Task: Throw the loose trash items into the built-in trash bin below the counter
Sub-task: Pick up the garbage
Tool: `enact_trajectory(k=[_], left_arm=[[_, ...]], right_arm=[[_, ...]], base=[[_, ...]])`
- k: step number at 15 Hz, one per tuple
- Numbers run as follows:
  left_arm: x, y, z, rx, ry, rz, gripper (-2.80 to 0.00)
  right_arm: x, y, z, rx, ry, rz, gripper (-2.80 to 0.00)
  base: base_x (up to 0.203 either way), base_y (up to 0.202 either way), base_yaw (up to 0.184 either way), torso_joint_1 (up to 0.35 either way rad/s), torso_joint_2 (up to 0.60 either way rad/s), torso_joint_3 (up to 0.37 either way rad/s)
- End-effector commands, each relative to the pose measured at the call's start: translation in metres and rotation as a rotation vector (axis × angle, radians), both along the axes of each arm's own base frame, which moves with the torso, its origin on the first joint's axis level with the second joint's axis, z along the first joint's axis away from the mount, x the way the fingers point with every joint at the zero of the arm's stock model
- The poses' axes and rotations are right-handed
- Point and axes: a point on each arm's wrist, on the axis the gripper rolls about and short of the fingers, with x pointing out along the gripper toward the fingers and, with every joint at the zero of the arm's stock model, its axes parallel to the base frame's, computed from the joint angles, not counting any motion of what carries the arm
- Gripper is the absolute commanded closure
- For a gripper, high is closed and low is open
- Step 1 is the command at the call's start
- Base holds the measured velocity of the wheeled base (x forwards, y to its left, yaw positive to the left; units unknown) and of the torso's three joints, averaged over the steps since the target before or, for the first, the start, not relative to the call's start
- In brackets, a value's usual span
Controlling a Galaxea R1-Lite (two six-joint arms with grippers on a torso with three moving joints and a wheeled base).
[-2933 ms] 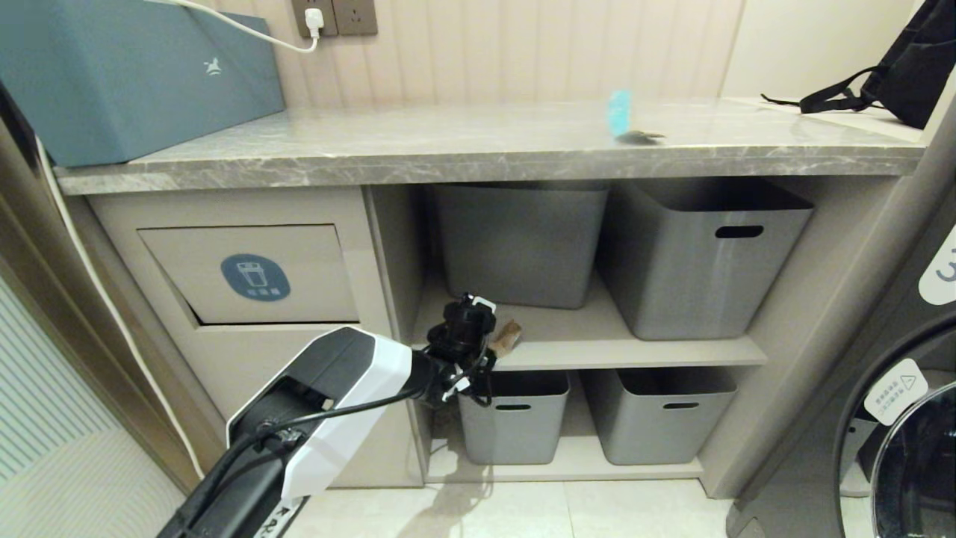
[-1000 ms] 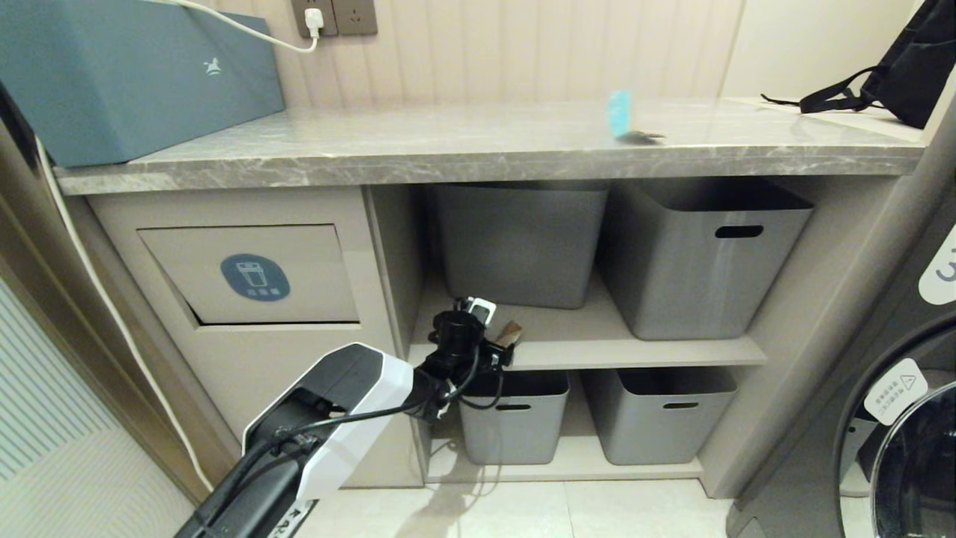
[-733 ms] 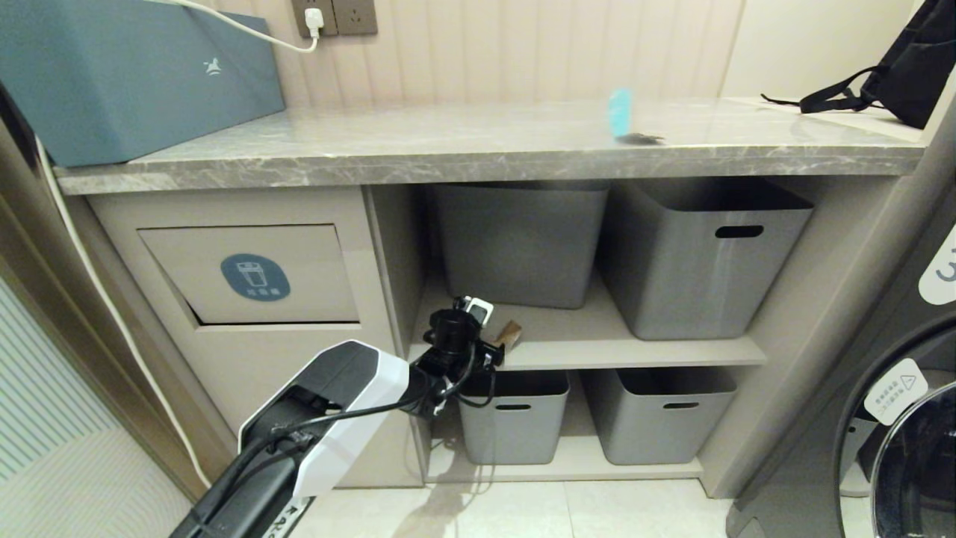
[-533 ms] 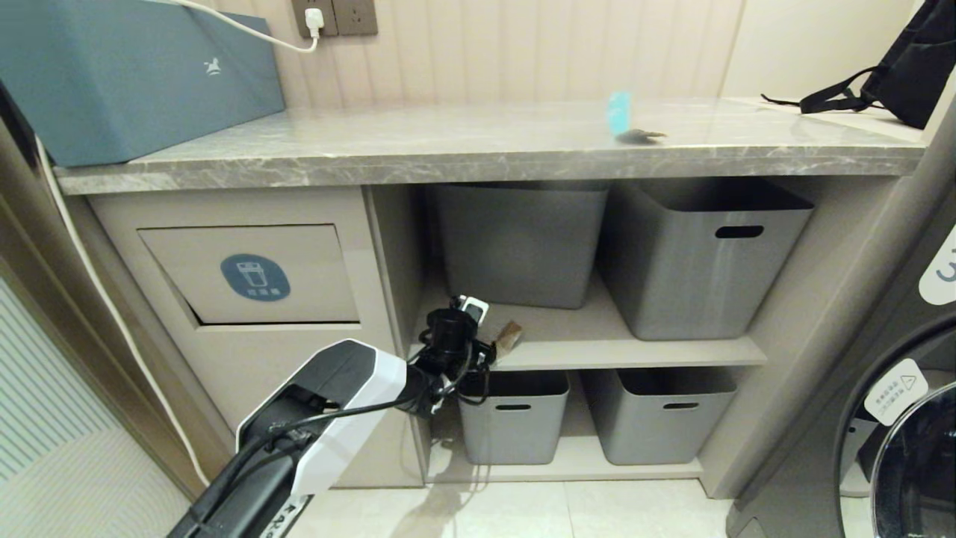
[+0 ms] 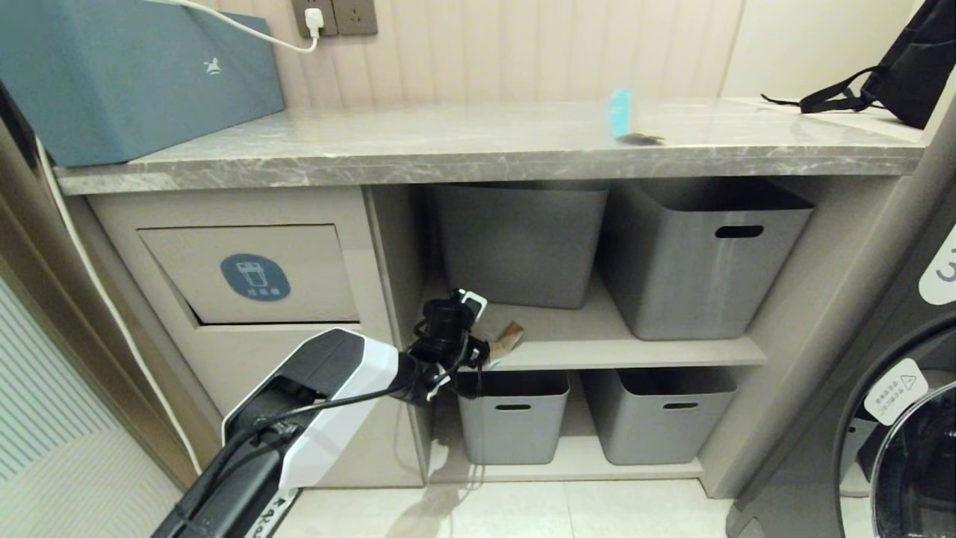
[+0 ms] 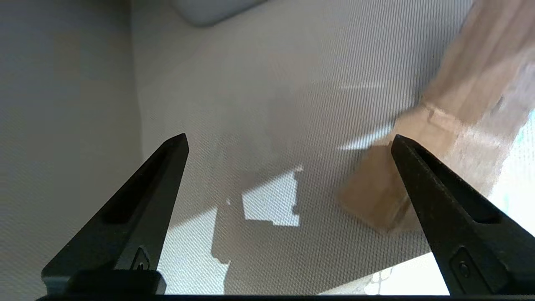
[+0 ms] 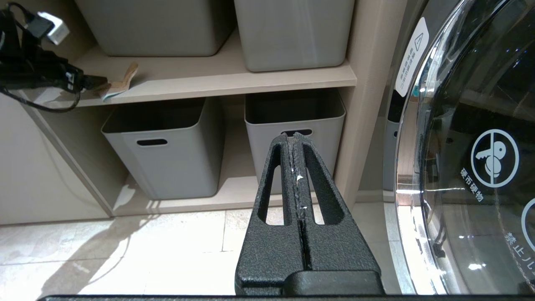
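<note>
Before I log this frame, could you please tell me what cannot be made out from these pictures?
- Head view: the left end effector tip is hidden behind its own wrist, so contact with the cardboard scrap is unclear.
- Left wrist view: the scrap is blurred and cut off by the picture's edge; its blue side barely shows.
- Head view: the scrap on the counter is too small to read its shape.
- Trash bin flap: the inside is hidden.
- Only two scraps are visible.

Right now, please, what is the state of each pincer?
Left pincer: open, holding nothing, beside the torn brown cardboard scrap on the beige shelf.
Right pincer: closed, empty.
</note>
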Motion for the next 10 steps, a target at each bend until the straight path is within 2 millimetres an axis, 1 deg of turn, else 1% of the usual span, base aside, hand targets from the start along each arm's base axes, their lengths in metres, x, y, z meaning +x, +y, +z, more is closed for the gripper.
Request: enact_trajectory(k=[1, 7, 10], left_arm=[[-0.001, -0.0019, 0.0062, -0.004, -0.012, -0.003, -2.8], [-0.0055, -0.0089, 0.0037, 0.007, 0.005, -0.017, -2.8], [-0.005, -0.0074, 0.0009, 0.035, 0.004, -0.002, -2.8]], right_arm=[[0.0002, 0.0, -0.0004, 0.0, 0.002, 0.0, 0.0], [0.0002, 0.0, -0.0004, 0.0, 0.002, 0.0, 0.0], [0.0002, 0.0, -0.0004, 0.0, 0.002, 0.0, 0.0]], base=[[0.0, 0.0, 0.0, 0.0, 0.0, 0.0], [0.0, 0.0, 0.0, 0.0, 0.0, 0.0], [0.0, 0.0, 0.0, 0.0, 0.0, 0.0]])
